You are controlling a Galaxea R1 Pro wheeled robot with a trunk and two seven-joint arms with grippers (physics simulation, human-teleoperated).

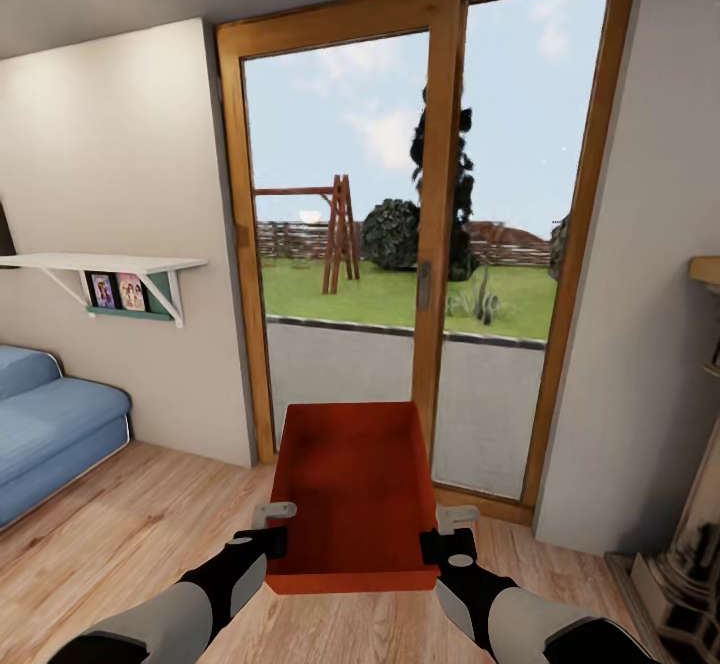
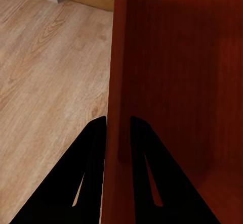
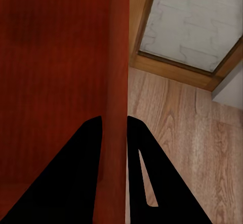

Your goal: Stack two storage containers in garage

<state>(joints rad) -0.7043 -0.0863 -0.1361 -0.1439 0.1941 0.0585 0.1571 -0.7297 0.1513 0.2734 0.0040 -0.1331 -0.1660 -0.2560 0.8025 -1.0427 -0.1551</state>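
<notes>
I hold one red-orange storage container (image 1: 355, 489) up in front of me, above the light wood plank floor (image 1: 140, 534) of the living room. My left gripper (image 1: 268, 529) is shut on its left wall, and my right gripper (image 1: 448, 534) is shut on its right wall. In the left wrist view the black fingers (image 2: 93, 148) straddle the red wall (image 2: 117, 82), one inside and one outside. The right wrist view shows the same clamp on the container's wall (image 3: 115, 82), with that gripper (image 3: 115, 128) closed on it. The container is empty and roughly level.
A wood-framed glass sliding door (image 1: 430, 244) to the garden stands straight ahead. A blue sofa (image 1: 50, 424) sits at the left under a white wall shelf (image 1: 110, 269) with photos. A pale wall (image 1: 650, 344) and part of a fireplace (image 1: 690, 554) close in on the right.
</notes>
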